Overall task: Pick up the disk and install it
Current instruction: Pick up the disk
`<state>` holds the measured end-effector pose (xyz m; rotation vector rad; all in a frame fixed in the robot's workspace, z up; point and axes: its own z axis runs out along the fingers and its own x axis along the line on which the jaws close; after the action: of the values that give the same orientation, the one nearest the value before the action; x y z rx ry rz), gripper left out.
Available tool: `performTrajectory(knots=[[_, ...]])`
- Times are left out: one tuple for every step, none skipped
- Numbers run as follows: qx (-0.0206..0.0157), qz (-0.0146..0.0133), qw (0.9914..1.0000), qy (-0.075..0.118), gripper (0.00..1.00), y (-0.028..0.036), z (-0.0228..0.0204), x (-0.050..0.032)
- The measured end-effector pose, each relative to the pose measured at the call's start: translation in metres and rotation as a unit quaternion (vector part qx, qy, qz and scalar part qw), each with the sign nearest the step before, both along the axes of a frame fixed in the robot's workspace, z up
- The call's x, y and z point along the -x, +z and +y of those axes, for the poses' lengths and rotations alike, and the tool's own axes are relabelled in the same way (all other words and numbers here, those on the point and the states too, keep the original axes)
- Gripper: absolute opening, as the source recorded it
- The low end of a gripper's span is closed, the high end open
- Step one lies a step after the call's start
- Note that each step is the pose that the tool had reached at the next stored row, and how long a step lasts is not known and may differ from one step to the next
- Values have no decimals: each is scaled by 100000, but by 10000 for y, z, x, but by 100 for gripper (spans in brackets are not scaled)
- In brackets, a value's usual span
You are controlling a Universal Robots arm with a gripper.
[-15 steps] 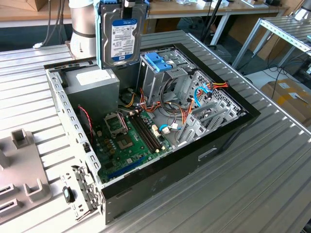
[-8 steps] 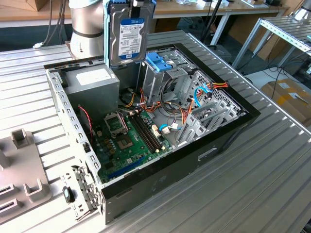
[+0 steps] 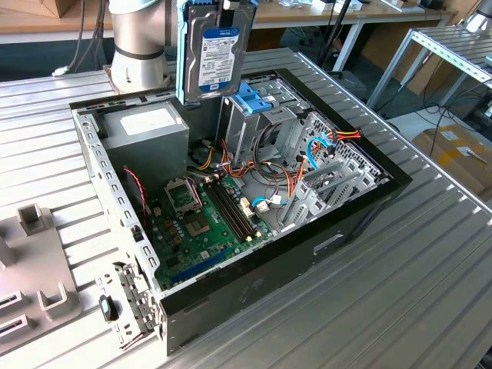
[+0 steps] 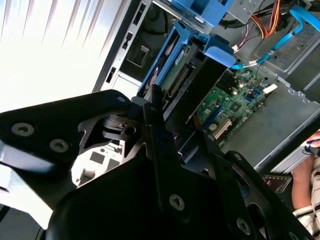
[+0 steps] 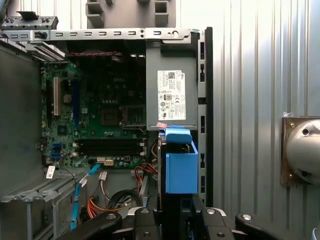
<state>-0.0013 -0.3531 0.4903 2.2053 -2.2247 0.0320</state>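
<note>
One pincer (image 5: 175, 212) clamped on the disk (image 3: 217, 54) — upright, just above the open computer case (image 3: 307, 254)

The grey disk (image 3: 223, 17) carries a white label (image 3: 221, 55) and light-blue rails (image 3: 183, 65), and the motherboard (image 3: 201, 224) is green.

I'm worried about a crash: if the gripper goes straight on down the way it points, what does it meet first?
Its held disk leads the gripper. Going down, the disk's lower edge would probably enter the open case between the power supply and the drive cage; depth is unclear.
</note>
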Motion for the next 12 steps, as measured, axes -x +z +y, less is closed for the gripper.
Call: performTrajectory(knots=[[4,2,100000,0,35,0,1,-23],[-1,2,100000,-5,35,0,3,-62],[0,2,100000,-3,35,0,5,-100],[3,2,100000,-1,35,0,6,-122],[1,1,100000,0,35,0,8,-143],[1,2,100000,-6,35,0,10,-181],[2,0,100000,-2,35,0,12,-201],[1,-1,100000,0,35,0,14,-223],[1,1,100000,0,35,0,16,-246],[2,2,100000,-4,35,0,17,-266],[5,1,100000,-3,35,0,20,-301],[5,3,100000,1,35,0,23,-336]])
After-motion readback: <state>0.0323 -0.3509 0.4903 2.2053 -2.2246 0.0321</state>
